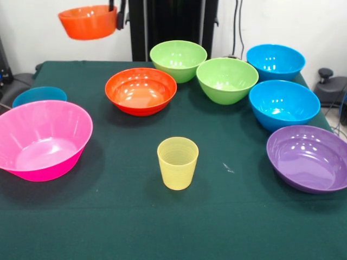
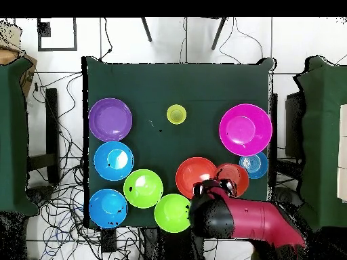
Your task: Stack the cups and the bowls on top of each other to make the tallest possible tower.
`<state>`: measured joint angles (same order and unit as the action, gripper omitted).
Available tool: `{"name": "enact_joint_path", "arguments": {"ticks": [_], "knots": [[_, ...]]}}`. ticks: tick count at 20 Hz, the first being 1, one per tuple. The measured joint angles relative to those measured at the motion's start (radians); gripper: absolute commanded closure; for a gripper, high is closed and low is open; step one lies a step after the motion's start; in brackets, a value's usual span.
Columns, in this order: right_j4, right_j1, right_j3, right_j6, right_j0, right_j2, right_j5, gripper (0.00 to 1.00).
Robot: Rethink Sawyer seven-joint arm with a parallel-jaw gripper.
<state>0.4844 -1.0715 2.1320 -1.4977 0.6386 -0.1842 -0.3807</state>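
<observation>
Fingers (image 1: 118, 15) pinch the rim of a small orange bowl (image 1: 88, 22), holding it in the air above the far corner of the tabletop (image 1: 130, 216). Taking the yellow cup (image 1: 177, 162) as landmark, upright near the tabletop's middle: the big pink bowl (image 1: 40, 139) sits to its left, with a small blue bowl (image 1: 39, 96) behind that. Beyond the cup lie the larger orange bowl (image 1: 140, 90) and two green bowls (image 1: 178, 60). Right of it are two blue bowls (image 1: 283, 104) and the purple bowl (image 1: 309, 158).
</observation>
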Motion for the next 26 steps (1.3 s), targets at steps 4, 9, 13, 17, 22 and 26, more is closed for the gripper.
{"name": "enact_joint_path", "arguments": {"ticks": [4,9,13,17,22,26], "knots": [[-0.018,0.01,-0.023,0.0,-0.038,0.0,-0.019,1.0],[-0.036,0.03,-0.048,0.0,-0.064,0.0,-0.02,1.0],[-0.061,0.032,-0.073,0.0,-0.079,0.0,-0.043,1.0],[-0.093,0.05,-0.116,0.0,-0.1,0.0,-0.086,1.0],[-0.119,0.082,-0.164,0.0,-0.119,0.003,-0.119,1.0],[-0.131,0.132,-0.218,-0.002,-0.148,0.011,-0.12,1.0]]}}
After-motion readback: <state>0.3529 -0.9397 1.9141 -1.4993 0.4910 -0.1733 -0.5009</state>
